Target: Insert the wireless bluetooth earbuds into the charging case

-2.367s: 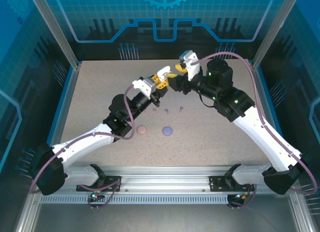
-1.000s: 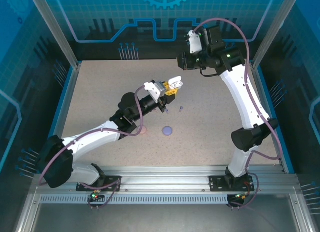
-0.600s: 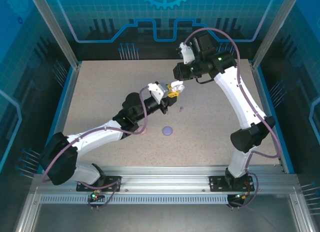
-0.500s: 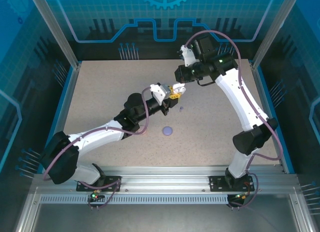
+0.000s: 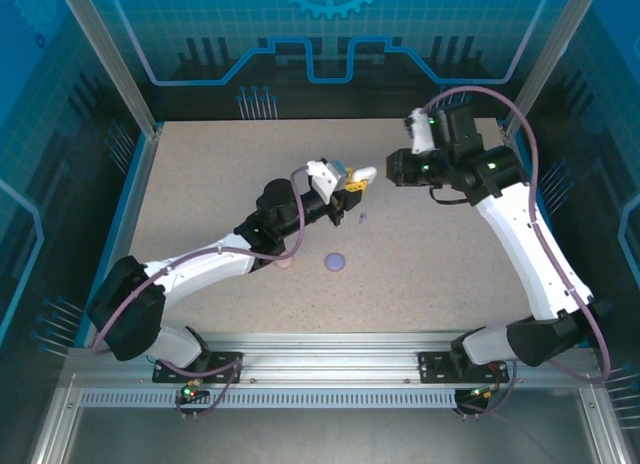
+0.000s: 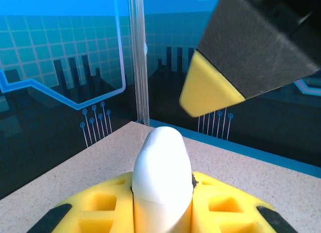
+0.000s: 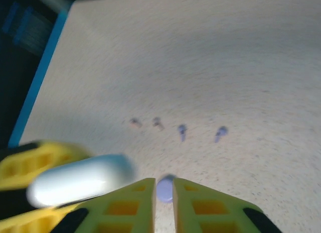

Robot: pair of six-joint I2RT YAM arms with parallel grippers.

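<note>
My left gripper (image 5: 352, 180) is shut on a white charging case (image 5: 362, 172) and holds it above the middle of the table; in the left wrist view the case (image 6: 163, 165) stands up between the yellow fingers (image 6: 100, 205). My right gripper (image 5: 390, 172) hovers just to its right, and its yellow tip (image 6: 208, 90) shows in the left wrist view. The right gripper (image 7: 164, 182) stands slightly open with nothing in it. Through the gap I see the purple case (image 7: 164, 190) on the table. Two pink earbuds (image 7: 134, 123) and two purple earbuds (image 7: 181, 131) lie loose beyond.
The purple case (image 5: 334, 261) lies on the speckled table (image 5: 200, 174) in front of the left arm, and a pink case (image 5: 287, 266) peeks out from under that arm. A purple earbud (image 5: 361, 216) lies below the grippers. Blue walls and metal posts ring the table.
The right arm swung from the back centre out to the right and lower. The left gripper carried the white case slightly right.
</note>
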